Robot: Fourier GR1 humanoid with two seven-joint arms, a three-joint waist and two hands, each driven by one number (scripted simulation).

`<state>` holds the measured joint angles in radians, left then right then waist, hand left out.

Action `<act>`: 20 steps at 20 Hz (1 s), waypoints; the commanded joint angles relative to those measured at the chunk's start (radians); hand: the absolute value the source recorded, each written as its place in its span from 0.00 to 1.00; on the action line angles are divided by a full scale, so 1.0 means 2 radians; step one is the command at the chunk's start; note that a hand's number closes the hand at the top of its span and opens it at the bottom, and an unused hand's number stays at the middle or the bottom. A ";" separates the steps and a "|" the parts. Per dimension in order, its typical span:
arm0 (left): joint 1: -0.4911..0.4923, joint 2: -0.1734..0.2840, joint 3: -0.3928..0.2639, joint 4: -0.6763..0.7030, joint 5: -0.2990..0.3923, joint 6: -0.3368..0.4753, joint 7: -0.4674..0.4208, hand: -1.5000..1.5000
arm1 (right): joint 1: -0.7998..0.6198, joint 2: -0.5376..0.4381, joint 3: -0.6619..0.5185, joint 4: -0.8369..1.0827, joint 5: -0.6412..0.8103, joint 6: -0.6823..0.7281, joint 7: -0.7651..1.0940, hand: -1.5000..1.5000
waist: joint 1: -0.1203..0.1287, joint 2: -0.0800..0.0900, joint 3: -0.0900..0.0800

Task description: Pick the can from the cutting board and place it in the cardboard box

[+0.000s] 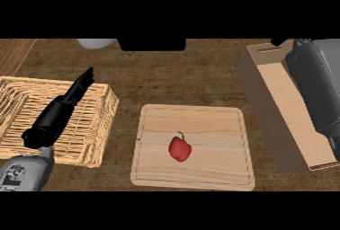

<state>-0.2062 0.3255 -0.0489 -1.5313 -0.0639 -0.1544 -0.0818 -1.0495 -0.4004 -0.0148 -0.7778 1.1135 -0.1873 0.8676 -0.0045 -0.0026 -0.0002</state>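
Wooden counter (pixel 192 76), dark grain, viewed steeply from above. Item one: cutting board (pixel 192 147), pale wood, centre of the counter; it carried a red pepper (pixel 180 148) and no can. Item two: cardboard box (pixel 292 117), long and open-topped, at the right of the board, its near end toward you. Item three: wicker basket (pixel 79 121), left of the board. Item four: your left hand (pixel 63 110), fingers straight and pressed together, lying over the basket and holding nothing; it looked at rest. Item five: your right forearm (pixel 319 85), stretched along and above the box; its hand was out of view, so you could not tell how its fingers stood, nor whether it held the can. The can itself showed nowhere: not on the board, not in the visible part of the box. Judgement: the step in hand was most likely the placing, with the can hidden by the right arm over the box. To do it well, you needed to keep the can inside the box walls, lower it until it sat on the floor, then let go, and lift straight up clear of the near wall.
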 commanded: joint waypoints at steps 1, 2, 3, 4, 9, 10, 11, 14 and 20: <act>0.002 -0.004 0.000 0.000 -0.008 0.006 0.002 0.50 | 0.036 -0.008 -0.030 0.013 -0.051 0.065 -0.021 1.00 | -0.002 0.000 0.000; 0.015 -0.013 0.000 0.012 -0.010 0.013 -0.023 0.50 | 0.046 -0.019 -0.039 0.001 -0.071 0.094 -0.034 1.00 | -0.008 -0.001 0.000; -0.011 0.000 0.011 0.013 0.004 -0.002 0.004 0.50 | 0.045 -0.045 -0.059 0.014 -0.089 0.109 -0.056 1.00 | -0.006 0.000 0.000; -0.004 0.001 0.010 -0.002 0.010 -0.011 0.006 0.50 | 0.058 -0.031 -0.056 0.003 -0.092 0.115 -0.048 1.00 | -0.003 -0.001 0.000; 0.022 0.000 0.007 -0.026 -0.007 -0.003 0.001 0.50 | 0.092 -0.070 -0.074 -0.012 -0.132 0.204 -0.084 1.00 | 0.002 0.000 0.000; 0.011 -0.014 -0.002 -0.031 -0.006 0.000 0.020 0.50 | 0.107 -0.058 -0.070 -0.008 -0.126 0.197 -0.068 1.00 | 0.002 0.000 0.000; 0.005 0.002 0.014 -0.035 0.009 -0.017 0.026 0.50 | 0.115 -0.065 -0.078 -0.031 -0.138 0.218 -0.057 1.00 | -0.001 -0.001 0.000; 0.004 -0.003 0.014 -0.030 0.007 -0.016 0.023 0.50 | 0.156 -0.060 -0.090 -0.021 -0.170 0.229 -0.120 0.00 | 0.001 0.000 0.000; 0.005 -0.011 0.009 -0.010 -0.013 -0.012 0.004 0.50 | 0.186 -0.068 -0.110 -0.117 -0.209 0.208 -0.201 0.00 | -0.003 0.001 0.000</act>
<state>-0.1921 0.3046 -0.0307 -1.5680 -0.0758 -0.1757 -0.0591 -0.7313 -0.5200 -0.2013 -0.9459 0.7408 0.2738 0.5886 -0.0072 -0.0031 0.0002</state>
